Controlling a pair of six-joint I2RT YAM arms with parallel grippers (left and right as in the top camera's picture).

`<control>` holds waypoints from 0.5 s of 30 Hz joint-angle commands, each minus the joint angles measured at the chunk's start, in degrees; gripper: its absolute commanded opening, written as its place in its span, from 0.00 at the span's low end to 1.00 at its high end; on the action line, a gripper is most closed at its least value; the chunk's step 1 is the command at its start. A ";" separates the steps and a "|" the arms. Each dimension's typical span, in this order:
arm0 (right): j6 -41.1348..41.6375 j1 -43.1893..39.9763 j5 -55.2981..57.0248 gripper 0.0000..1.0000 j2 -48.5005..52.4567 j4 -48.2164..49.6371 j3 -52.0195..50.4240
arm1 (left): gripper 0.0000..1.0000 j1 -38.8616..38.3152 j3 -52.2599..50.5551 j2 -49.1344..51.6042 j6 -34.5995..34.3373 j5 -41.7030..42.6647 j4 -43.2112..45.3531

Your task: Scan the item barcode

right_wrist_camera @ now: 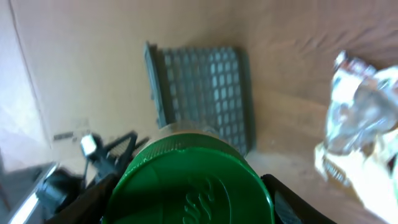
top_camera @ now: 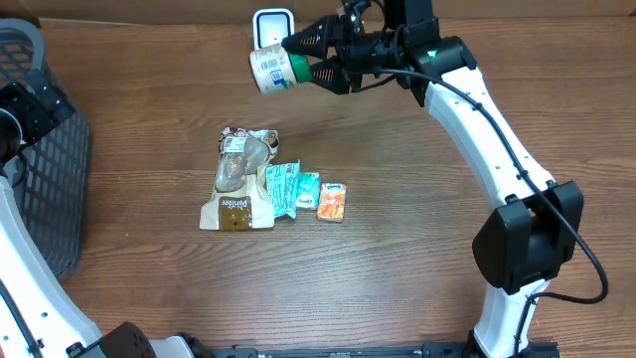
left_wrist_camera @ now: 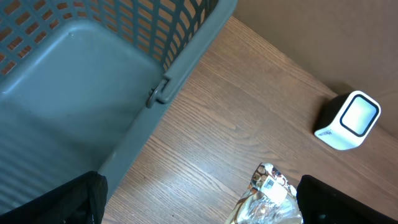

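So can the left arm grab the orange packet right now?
Probably yes. The left gripper is open and empty by the basket, and the orange packet lies uncovered on the table, though the brown bag and teal packets lie between.

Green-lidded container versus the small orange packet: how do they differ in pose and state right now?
The green-lidded container is held off the table by the right hand, lying sideways close to the white scanner; the orange packet lies flat on the table, untouched. The container is a white cylinder with a printed label; the packet is flat and rectangular. The container is alone; the packet sits beside teal packets.
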 commanded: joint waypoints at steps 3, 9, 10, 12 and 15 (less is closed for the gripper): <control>-13.25 3.10 35.78 0.20 -2.01 1.27 1.92 | 1.00 -0.11 0.20 -0.17 1.11 -0.20 0.20; -35.69 9.16 66.29 0.11 4.44 22.10 1.11 | 1.00 -0.11 0.20 -0.17 1.11 -0.20 0.20; -38.93 9.62 67.01 0.11 5.44 25.07 1.11 | 0.99 -0.11 0.20 -0.17 1.11 -0.20 0.17; -48.85 10.75 68.59 0.11 8.85 34.42 1.11 | 1.00 -0.11 0.20 -0.17 1.11 -0.20 0.20; -56.17 11.52 71.54 0.11 14.82 47.04 1.11 | 1.00 -0.11 0.20 -0.17 1.11 -0.20 0.20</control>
